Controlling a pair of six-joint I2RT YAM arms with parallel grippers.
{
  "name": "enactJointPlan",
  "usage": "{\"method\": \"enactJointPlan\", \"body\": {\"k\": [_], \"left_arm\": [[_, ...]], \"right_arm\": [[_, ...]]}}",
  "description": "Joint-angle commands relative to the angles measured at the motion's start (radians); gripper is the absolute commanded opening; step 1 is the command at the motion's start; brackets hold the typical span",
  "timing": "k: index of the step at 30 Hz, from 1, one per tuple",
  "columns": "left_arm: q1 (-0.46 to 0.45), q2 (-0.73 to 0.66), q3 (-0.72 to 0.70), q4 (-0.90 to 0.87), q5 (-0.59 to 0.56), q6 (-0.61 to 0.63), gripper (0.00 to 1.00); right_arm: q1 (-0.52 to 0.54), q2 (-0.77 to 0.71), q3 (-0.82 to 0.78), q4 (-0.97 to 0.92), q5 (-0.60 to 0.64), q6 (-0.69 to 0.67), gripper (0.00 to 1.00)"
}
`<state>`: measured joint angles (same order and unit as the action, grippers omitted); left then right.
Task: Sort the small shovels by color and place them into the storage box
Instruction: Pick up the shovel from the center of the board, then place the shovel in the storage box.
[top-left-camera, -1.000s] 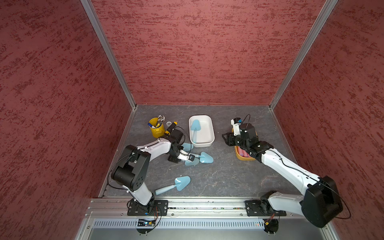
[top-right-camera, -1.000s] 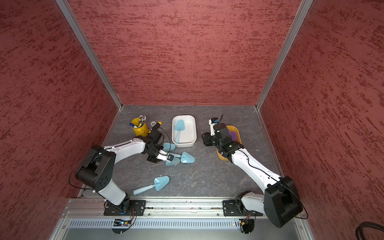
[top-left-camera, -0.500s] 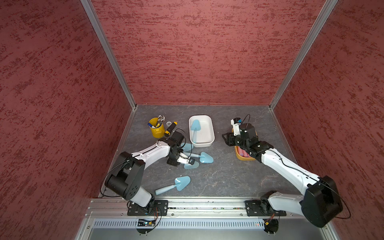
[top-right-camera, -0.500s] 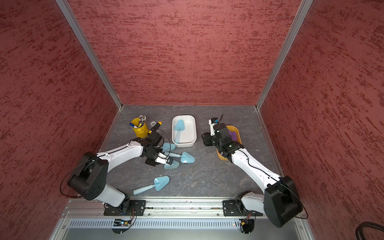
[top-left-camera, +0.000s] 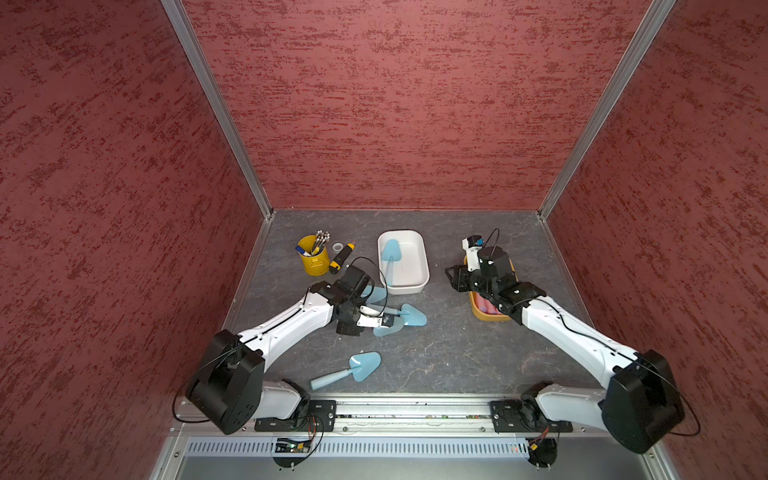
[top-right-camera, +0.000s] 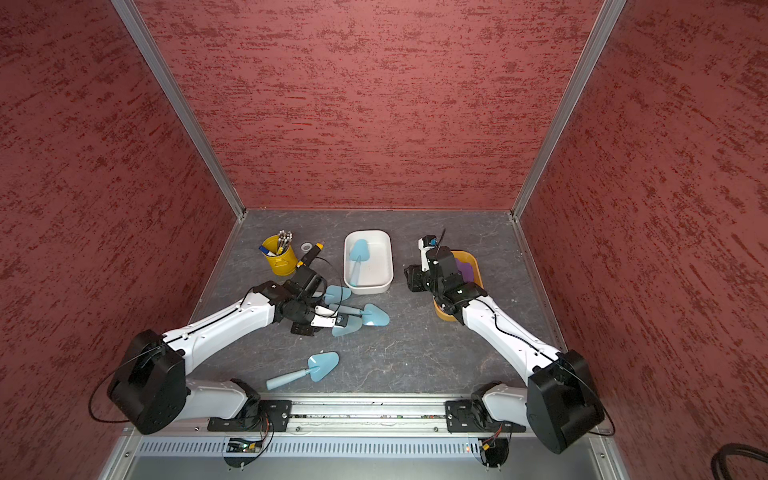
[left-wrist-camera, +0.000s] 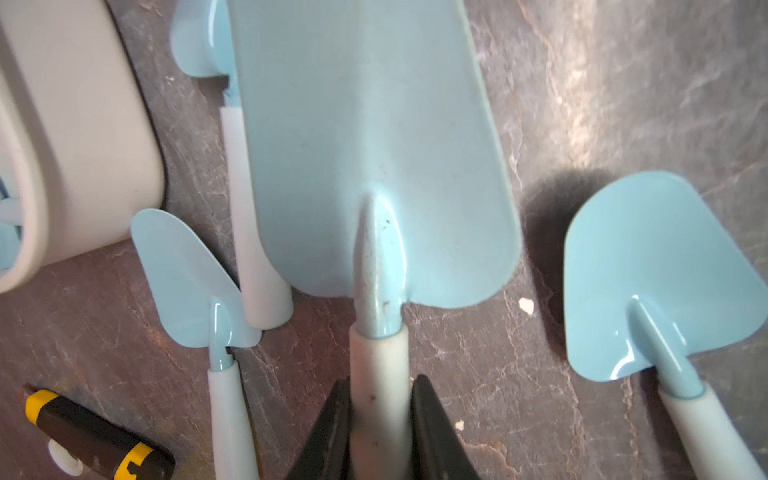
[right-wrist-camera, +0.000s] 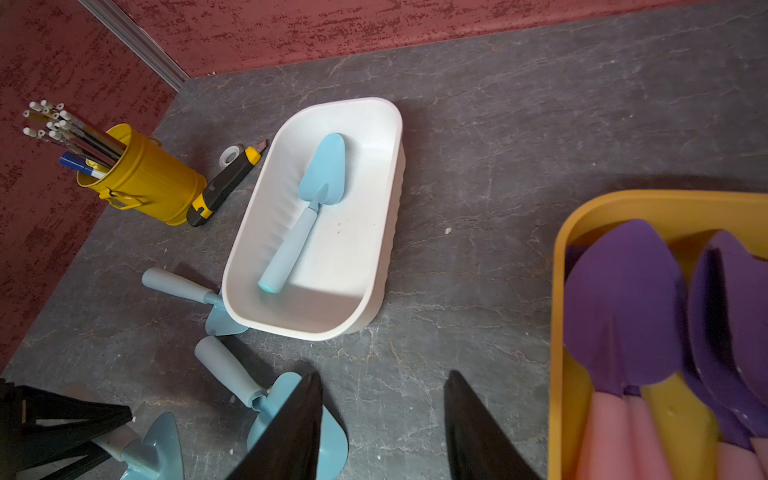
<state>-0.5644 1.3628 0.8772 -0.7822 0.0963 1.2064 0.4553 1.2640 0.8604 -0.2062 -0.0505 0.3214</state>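
1. One light-blue shovel (top-left-camera: 390, 254) already lies in the white box (top-left-camera: 405, 288); purple-bladed shovels (right-wrist-camera: 623, 299) sit in the yellow box (right-wrist-camera: 665, 203).
2. Left claw (left-wrist-camera: 380, 380) pinches the held shovel (left-wrist-camera: 374, 145) by its handle, near the white box.
3. Three loose shovels (top-left-camera: 361, 365) lie on the desk (top-left-camera: 436, 353), unsorted.
4. Right claw (right-wrist-camera: 384, 374): spread, empty.

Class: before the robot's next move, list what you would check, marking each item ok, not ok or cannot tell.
1. Grip: left gripper shut on the held shovel by its handle - ok.
2. Clearance: held shovel free of the neighbouring shovel - cannot tell.
3. Room: white box holds only one blue shovel - ok.
4. Other arm: right gripper open, empty, beside the yellow box - ok.
5. Sorting: purple shovels lie only in the yellow box - ok.
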Motion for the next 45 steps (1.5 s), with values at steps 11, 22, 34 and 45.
{"method": "enactJointPlan", "body": {"k": [11, 22, 34, 45], "left_arm": [[-0.133, 0.270, 0.538, -0.141, -0.054, -0.857, 0.00], [-0.189, 0.594, 0.946, -0.215, -0.192, -1.381, 0.00], [-0.156, 0.782, 1.098, -0.210, -0.261, -1.721, 0.00], [-0.121, 0.888, 1.131, -0.141, -0.308, -1.728, 0.00]], "right_arm": [[-0.075, -0.087, -0.002, -0.051, 0.058, 0.048, 0.53], [-0.085, -0.127, -0.006, -0.101, 0.079, 0.046, 0.52], [-0.087, -0.207, -0.035, -0.151, 0.108, 0.048, 0.53], [-0.088, -0.214, -0.039, -0.156, 0.093, 0.057, 0.53]]}}
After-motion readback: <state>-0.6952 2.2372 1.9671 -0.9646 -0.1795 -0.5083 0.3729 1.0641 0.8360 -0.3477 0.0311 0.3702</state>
